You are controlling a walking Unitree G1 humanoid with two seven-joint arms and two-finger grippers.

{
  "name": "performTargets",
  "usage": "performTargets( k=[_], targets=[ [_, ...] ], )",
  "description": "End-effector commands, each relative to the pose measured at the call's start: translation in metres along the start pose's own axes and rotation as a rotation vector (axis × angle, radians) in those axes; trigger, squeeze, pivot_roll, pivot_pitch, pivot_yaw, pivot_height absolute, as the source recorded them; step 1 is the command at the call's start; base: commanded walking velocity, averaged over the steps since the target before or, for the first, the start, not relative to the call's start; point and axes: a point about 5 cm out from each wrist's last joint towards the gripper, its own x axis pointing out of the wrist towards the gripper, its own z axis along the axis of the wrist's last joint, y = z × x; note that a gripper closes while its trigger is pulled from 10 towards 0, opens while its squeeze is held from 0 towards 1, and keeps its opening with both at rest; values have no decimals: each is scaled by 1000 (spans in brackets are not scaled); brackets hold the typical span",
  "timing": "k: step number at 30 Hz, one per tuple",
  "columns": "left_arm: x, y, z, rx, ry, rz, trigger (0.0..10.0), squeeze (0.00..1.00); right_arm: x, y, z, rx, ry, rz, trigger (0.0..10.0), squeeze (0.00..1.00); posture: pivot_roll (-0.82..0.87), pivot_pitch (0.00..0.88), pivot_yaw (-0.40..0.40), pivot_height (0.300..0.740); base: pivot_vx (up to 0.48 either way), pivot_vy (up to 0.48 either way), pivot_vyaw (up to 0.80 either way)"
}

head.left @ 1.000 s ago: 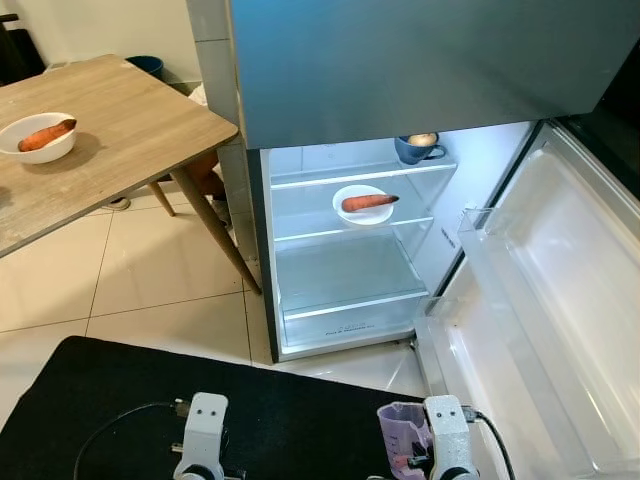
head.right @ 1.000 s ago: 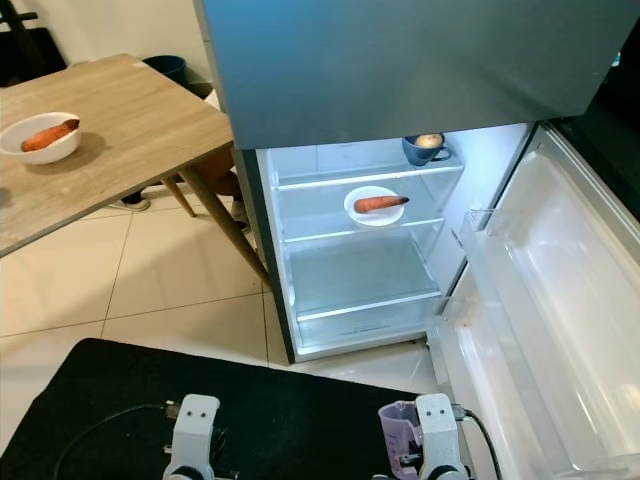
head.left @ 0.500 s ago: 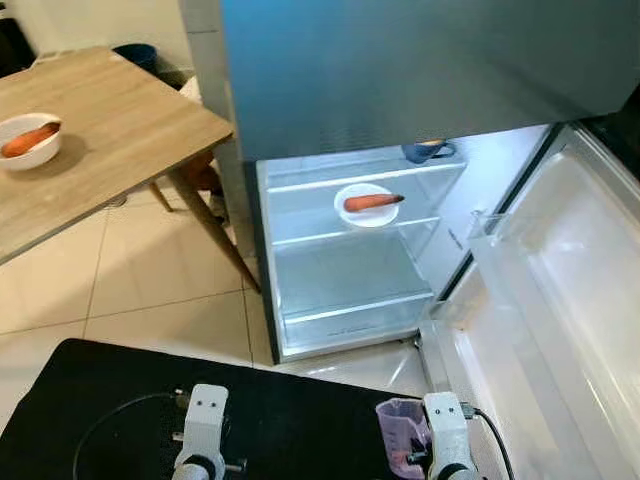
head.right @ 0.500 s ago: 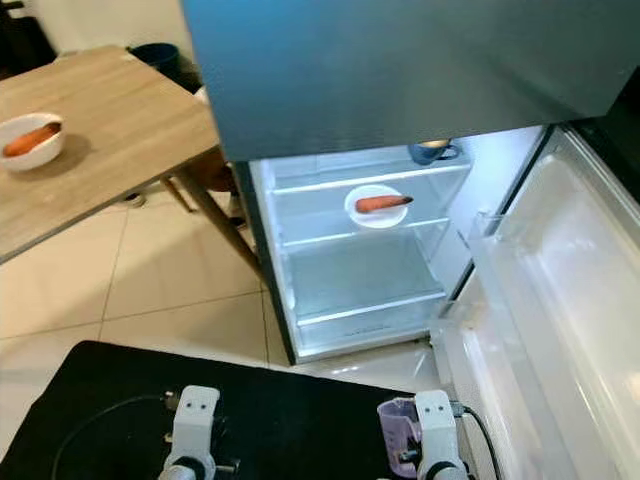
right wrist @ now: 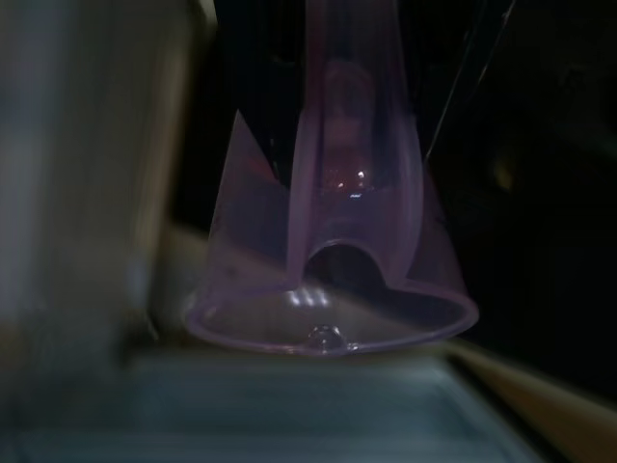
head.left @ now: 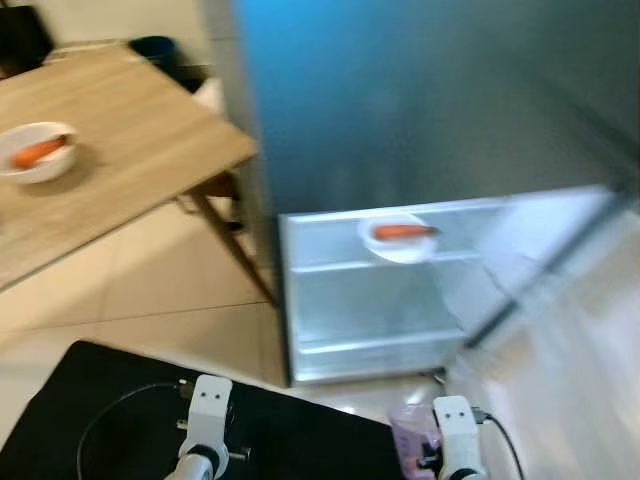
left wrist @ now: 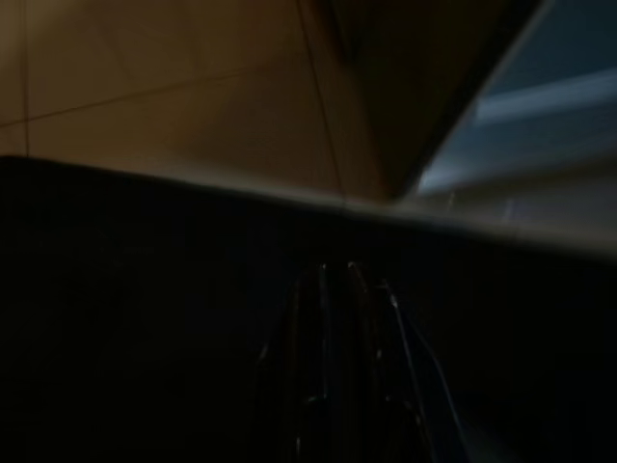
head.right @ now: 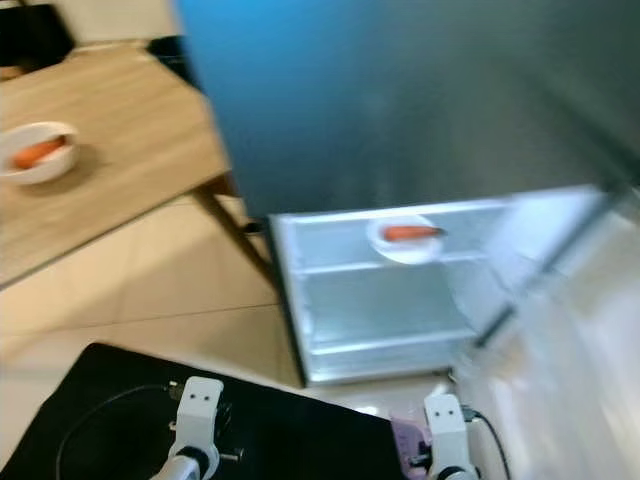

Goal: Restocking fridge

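The open fridge (head.left: 390,300) is lit inside. A white plate with a carrot (head.left: 400,235) rests on its upper glass shelf. On the wooden table (head.left: 140,170) to the left stands a white bowl with a carrot (head.left: 36,158). My right gripper (right wrist: 359,125) is low at my right side, shut on the handle of a clear purple cup (right wrist: 333,289), which also appears beside the wrist as the cup (head.left: 412,445). My left gripper (left wrist: 333,367) hangs idle at my left side, its fingers together in the dark wrist view.
The fridge door (head.left: 570,340) stands open to the right, blurred. The grey freezer door (head.left: 430,100) looms above the open compartment. Table legs (head.left: 235,250) stand next to the fridge's left side. Beige floor tiles (head.left: 150,290) lie between me and the table.
The whole picture has shifted and blurred, so the camera has moved. The fridge's top shelf is now hidden behind the freezer door. Both arms have moved, the cup still held.
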Motion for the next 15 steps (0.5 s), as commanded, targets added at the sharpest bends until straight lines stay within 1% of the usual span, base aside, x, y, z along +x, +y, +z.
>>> performTargets(
  k=[1, 8, 10, 15],
  targets=[
    [6, -8, 11, 10, -42, -27, 10000, 0, -11, -10, -24, -1, 79, -29, 10000, 0, -100, 106, 18, 740, 334, 0, 0],
    [6, -8, 12, 12, -44, -28, 10000, 0, -11, -10, -24, 0, 79, -29, 10000, 0, -100, 106, 19, 740, 334, 0, 0],
    [6, -9, 14, 10, -62, -35, 10000, 0, -11, -10, -25, 2, 80, -30, 10000, 0, -99, 106, 21, 740, 0, 0, 0],
    [5, -9, 14, 14, -67, -37, 10000, 0, -11, -10, -25, 5, 80, -33, 10000, 0, -100, 106, 23, 740, 0, 0, 0]
  ],
)
